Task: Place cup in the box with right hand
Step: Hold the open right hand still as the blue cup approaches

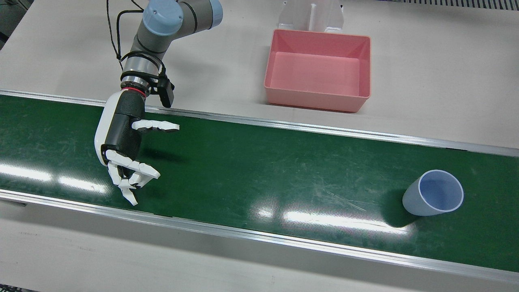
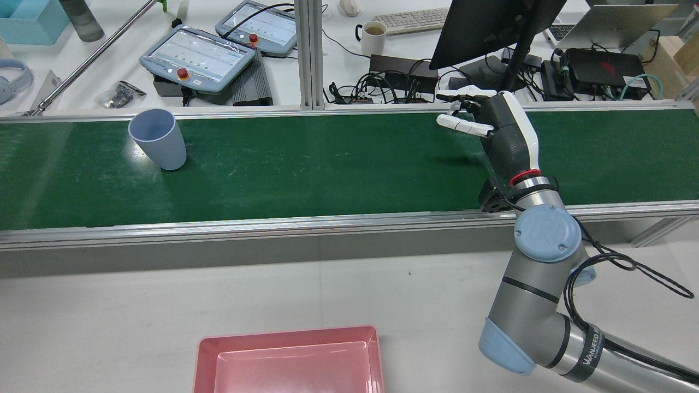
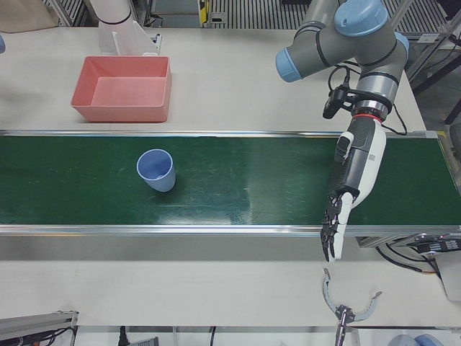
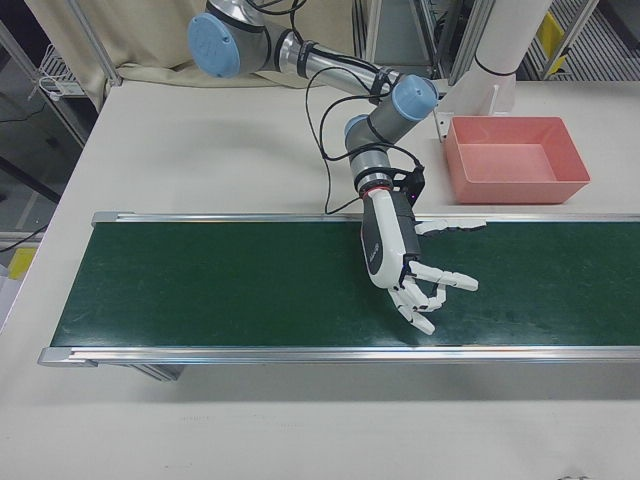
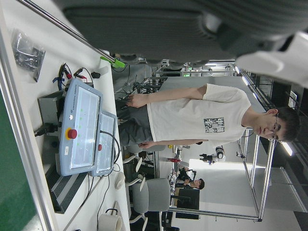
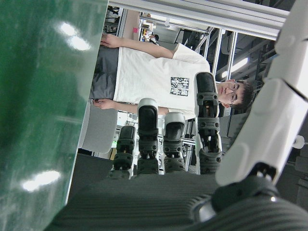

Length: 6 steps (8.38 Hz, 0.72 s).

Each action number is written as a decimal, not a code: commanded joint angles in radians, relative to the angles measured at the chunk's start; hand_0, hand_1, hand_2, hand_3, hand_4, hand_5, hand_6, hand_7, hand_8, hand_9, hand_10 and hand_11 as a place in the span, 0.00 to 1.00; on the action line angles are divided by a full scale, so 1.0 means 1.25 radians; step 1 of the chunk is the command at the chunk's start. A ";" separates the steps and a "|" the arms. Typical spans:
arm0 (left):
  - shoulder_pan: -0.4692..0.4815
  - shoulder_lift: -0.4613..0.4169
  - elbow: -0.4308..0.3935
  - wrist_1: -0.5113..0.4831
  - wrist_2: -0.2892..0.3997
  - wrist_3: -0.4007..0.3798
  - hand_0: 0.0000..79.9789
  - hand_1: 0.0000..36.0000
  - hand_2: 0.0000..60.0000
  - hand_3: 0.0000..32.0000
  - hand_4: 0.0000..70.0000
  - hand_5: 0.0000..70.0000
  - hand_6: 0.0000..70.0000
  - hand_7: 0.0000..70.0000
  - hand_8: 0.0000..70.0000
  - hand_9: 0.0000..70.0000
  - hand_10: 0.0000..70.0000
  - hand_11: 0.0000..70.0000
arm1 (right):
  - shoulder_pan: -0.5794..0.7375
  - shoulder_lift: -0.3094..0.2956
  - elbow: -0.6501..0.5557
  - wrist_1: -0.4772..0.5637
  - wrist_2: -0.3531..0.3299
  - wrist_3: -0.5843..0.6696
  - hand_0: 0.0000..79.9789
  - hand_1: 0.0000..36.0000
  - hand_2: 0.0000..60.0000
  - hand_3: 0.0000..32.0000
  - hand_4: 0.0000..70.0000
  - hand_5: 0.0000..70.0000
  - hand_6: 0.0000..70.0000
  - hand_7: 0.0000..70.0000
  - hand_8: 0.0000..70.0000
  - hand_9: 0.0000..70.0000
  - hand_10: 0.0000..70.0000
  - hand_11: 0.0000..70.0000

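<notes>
Right robot hand [image 1: 121,142] empty, fingers spread | cup [image 1: 434,198] upright | right-front view misses cup

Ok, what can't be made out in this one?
Left hand: only a blurred part shows at the left hand view's top edge, so open or shut is unclear.
Box: cut off by the rear view's bottom edge.
Cup: outside the right-front view; the right hand view misses it too.
</notes>
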 commanded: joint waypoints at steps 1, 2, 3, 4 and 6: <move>0.000 0.000 0.000 0.000 0.000 0.000 0.00 0.00 0.00 0.00 0.00 0.00 0.00 0.00 0.00 0.00 0.00 0.00 | -0.002 0.001 0.001 0.000 -0.005 -0.003 0.58 0.28 0.14 0.00 0.58 0.07 0.46 1.00 0.48 0.81 0.20 0.29; 0.000 0.000 0.000 0.000 0.000 0.000 0.00 0.00 0.00 0.00 0.00 0.00 0.00 0.00 0.00 0.00 0.00 0.00 | -0.002 0.001 0.001 0.000 -0.005 -0.003 0.58 0.28 0.13 0.00 0.55 0.07 0.46 1.00 0.47 0.81 0.20 0.29; 0.000 0.000 0.000 0.000 0.000 0.000 0.00 0.00 0.00 0.00 0.00 0.00 0.00 0.00 0.00 0.00 0.00 0.00 | -0.002 0.002 0.002 0.000 -0.005 -0.003 0.58 0.29 0.13 0.00 0.52 0.07 0.46 1.00 0.47 0.81 0.20 0.29; 0.000 0.000 0.000 0.000 0.000 0.000 0.00 0.00 0.00 0.00 0.00 0.00 0.00 0.00 0.00 0.00 0.00 0.00 | -0.002 0.003 0.002 0.000 -0.005 -0.003 0.58 0.29 0.12 0.00 0.49 0.07 0.46 1.00 0.48 0.81 0.19 0.28; 0.000 0.000 0.000 0.000 0.000 0.000 0.00 0.00 0.00 0.00 0.00 0.00 0.00 0.00 0.00 0.00 0.00 0.00 | -0.004 0.003 0.002 0.000 -0.005 -0.003 0.58 0.29 0.13 0.00 0.47 0.07 0.46 1.00 0.47 0.81 0.19 0.28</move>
